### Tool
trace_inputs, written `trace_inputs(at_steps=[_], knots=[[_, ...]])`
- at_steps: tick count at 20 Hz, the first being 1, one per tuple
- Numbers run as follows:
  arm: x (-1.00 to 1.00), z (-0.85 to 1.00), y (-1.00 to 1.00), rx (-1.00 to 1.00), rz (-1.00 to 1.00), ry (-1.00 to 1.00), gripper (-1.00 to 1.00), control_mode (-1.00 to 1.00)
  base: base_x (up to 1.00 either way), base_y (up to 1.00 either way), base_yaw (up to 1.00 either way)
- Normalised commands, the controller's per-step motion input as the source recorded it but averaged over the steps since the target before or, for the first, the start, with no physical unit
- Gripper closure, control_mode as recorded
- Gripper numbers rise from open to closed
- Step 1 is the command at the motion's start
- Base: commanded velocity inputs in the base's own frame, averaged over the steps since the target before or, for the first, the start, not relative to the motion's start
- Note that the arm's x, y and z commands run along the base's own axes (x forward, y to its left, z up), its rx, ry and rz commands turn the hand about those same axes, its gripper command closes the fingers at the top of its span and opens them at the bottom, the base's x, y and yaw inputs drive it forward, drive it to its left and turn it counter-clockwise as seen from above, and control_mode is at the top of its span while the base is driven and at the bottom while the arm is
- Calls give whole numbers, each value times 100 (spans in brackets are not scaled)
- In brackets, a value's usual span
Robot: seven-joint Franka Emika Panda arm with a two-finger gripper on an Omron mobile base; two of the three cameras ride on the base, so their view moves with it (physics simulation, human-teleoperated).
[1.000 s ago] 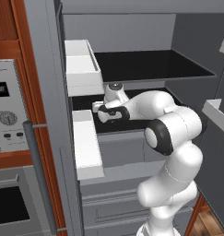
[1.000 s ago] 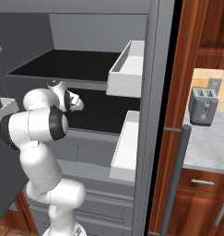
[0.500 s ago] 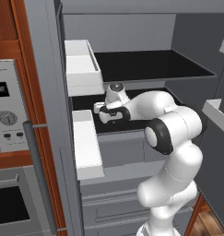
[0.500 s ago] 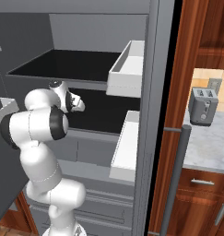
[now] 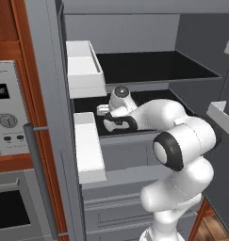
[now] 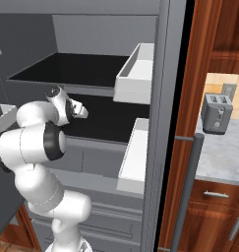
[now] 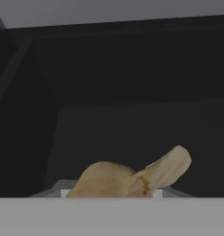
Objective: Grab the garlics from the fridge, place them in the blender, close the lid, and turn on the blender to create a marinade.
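Note:
My gripper point(image 5: 101, 111) reaches into the open fridge point(image 5: 153, 66) over the lower dark shelf point(image 5: 87, 103), its fingers pointing toward the left wall. In the right base view the gripper point(image 6: 83, 111) hangs above the same shelf point(image 6: 111, 123). In the hand view a pale tan garlic point(image 7: 127, 177) with a curled stalk sits right between the fingertips of the gripper point(image 7: 111, 193), whose jaws have closed in on its sides. The blender and the lid are out of view.
Two white door bins point(image 5: 83, 70) point(image 5: 90, 146) stand just left of the hand. Grey drawers point(image 5: 120, 155) lie under the shelf. An oven point(image 5: 7, 113) and a long door handle point(image 5: 38, 174) are at left. A toaster point(image 6: 217, 113) stands on the counter point(image 6: 224, 152).
The jaws have closed in on the garlic. The arm has drawn back and down a little, and the hand has shifted slightly over the lower shelf.

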Motion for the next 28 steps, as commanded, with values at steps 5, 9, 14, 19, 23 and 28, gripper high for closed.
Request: trace_inputs(at_steps=[5,9,14,19,23,28], knots=[[-100,14,-34,7,0,-7,100,-100,0,0,0],[-100,82,-36,5,0,1,100,-100,0,0,0],[-100,100,-39,5,0,7,100,-100,0,0,0],[-100,87,-30,0,0,16,100,-100,0,0,0],[-100,62,-27,0,0,22,100,-100,0,0,0],[-100,21,-21,0,0,27,100,-100,0,0,0]])
